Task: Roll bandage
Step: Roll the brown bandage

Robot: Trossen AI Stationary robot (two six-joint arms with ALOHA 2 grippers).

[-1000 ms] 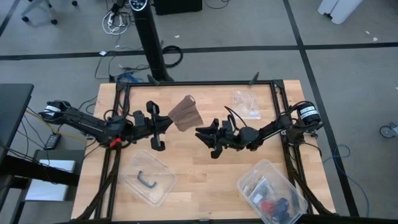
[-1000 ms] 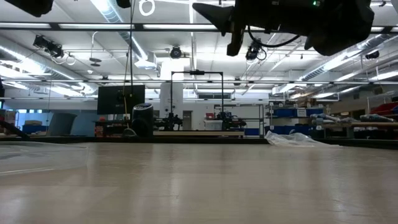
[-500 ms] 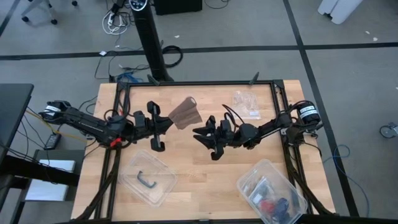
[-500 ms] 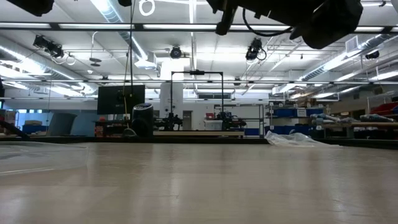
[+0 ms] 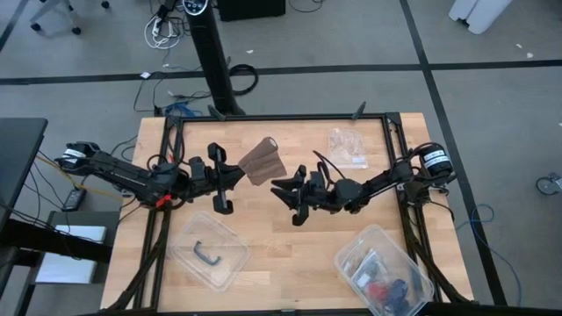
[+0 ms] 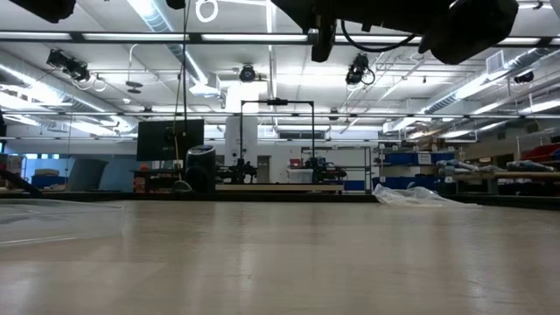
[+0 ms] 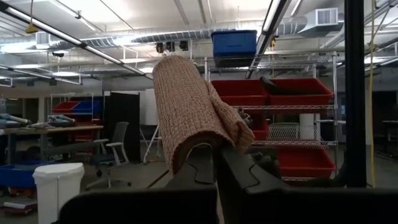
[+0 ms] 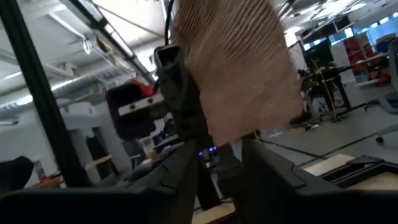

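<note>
The bandage [image 5: 262,161] is a brown ribbed fabric strip, curled over on itself, held above the middle of the table. My left gripper [image 5: 235,174] is shut on it, and in the left wrist view the bandage [image 7: 191,112] rises beyond the fingertips. My right gripper [image 5: 277,188] stands open just to the right of the bandage, pointing toward the table's left. In the right wrist view the bandage [image 8: 239,74] hangs close ahead of my right gripper [image 8: 227,171], above the gap between its fingers. I see no touch there. My left gripper pinches the bandage's lower end [image 7: 200,148] between its two shut fingers. The fingers come from the table's left, slanting upward. The strip stands up past the fingertips, curled into more than one layer, slack and lifted clear of the table.
A clear tub with a black handle piece [image 5: 211,253] sits near the front left. A clear tub of small items [image 5: 383,270] sits at the front right. A clear plastic bag [image 5: 348,147] lies at the far right. Bare wood lies between the tubs.
My right gripper has crept a little toward the table's left, closer to the bandage, and has rolled slightly. Its fingers stay apart. The bandage and my left gripper stand as before.
</note>
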